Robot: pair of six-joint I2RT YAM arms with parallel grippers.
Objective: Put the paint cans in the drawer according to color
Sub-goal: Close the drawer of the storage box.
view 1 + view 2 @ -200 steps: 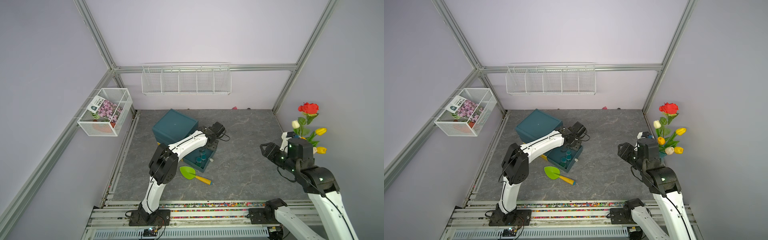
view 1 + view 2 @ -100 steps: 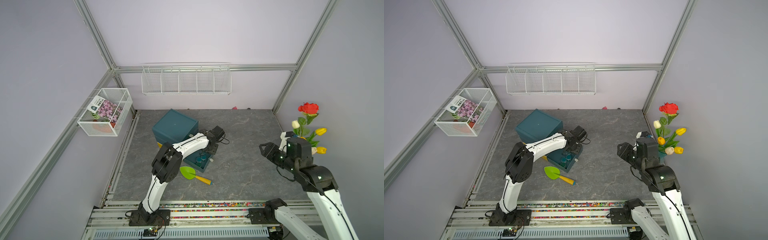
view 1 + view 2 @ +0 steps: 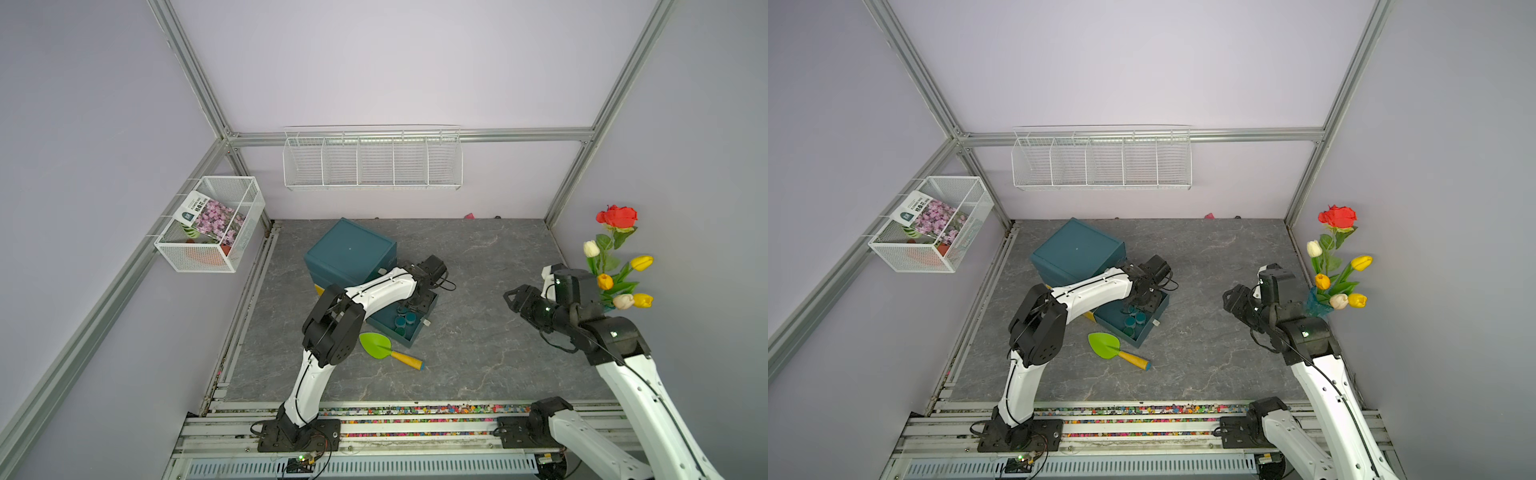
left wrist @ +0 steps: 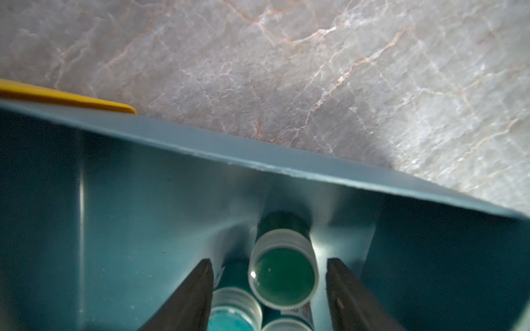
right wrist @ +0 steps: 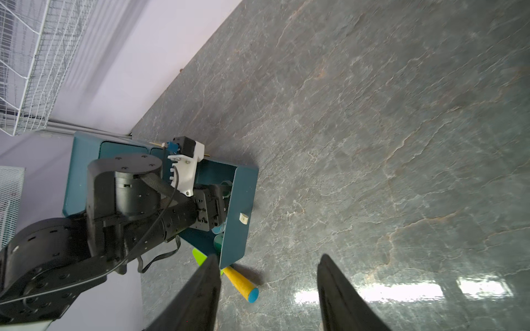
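Straddling green paint can point(image 4: 283, 275) in drawer point(image 4: 258, 164): left hand point(image 4: 269, 260), wrist view only.

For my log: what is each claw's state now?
Left claw: open, astride the round green white-rimmed paint can, not gripping.
Right claw: open, empty.

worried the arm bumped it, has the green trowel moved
No: the green trowel still lies just off the near corner of the open drawer.

Left arm point(image 3: 1096, 291) reaches into the teal drawer point(image 3: 1147, 334), apparently over paint cans point(image 3: 1140, 318)
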